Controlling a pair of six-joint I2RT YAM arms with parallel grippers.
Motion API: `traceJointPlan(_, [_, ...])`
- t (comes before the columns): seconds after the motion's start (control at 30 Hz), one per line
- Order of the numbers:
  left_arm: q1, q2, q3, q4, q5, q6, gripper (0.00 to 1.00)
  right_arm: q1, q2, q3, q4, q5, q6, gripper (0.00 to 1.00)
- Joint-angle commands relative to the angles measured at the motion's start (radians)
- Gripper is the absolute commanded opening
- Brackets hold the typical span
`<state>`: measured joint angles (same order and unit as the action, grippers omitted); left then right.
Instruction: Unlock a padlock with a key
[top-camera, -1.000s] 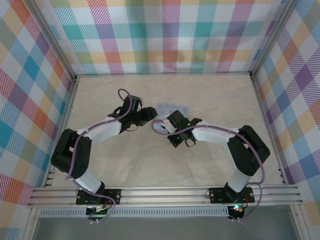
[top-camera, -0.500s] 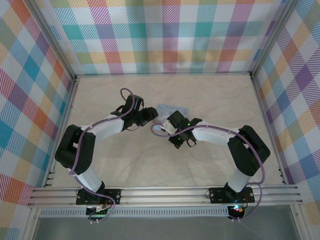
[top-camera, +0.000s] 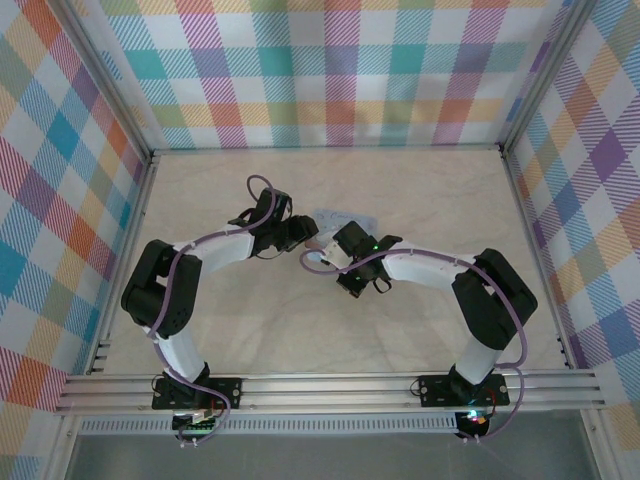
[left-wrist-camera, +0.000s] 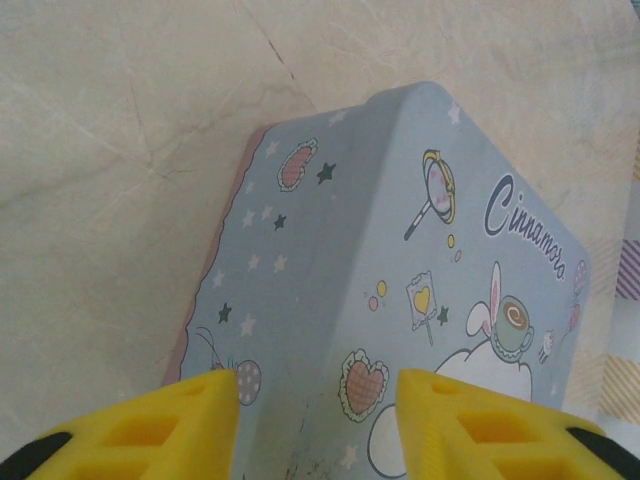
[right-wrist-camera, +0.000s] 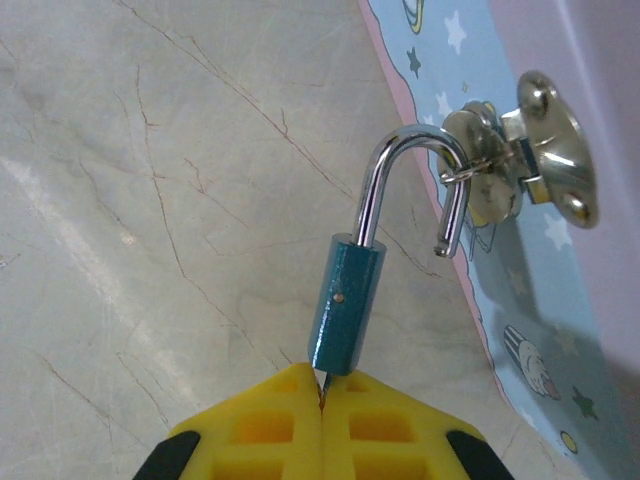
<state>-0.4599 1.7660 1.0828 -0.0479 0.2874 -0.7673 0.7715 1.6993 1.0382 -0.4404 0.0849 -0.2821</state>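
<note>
Though veined, pale tabletop (top-camera: 430, 190); plaid walls (top-camera: 340, 70)

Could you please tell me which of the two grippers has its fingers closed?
The right gripper, pinching the key under the padlock; the left gripper has its fingers apart over the tin box.

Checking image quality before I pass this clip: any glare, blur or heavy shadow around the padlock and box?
Right wrist view: padlock sharp, small highlights on its shackle, a pale sheen on the table; the right gripper pinching the key is slightly soft. Left wrist view: box readable, left gripper blurred. Top view: even light, no hard shadows.
</note>
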Motion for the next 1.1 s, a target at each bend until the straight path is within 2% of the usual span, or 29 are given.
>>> traceJointPlan(0.0, [0.013,0.012,0.025,0.006,0.026,0.013,0.41,-0.005,0.003,0.029,-0.011,-0.022,-0.030,0.00])
traceJointPlan(0.1, [0.013,0.016,0.014,0.014,0.039,0.012,0.36,-0.005,-0.001,0.028,-0.003,-0.018,-0.039,0.00])
traceJointPlan(0.27, [0.012,0.011,-0.022,0.030,0.042,0.005,0.33,-0.002,-0.002,0.026,0.002,0.003,-0.078,0.00])
traceJointPlan(1.07, [0.012,0.007,-0.034,0.049,0.059,-0.007,0.32,0.011,0.012,0.006,0.072,0.067,-0.253,0.00])
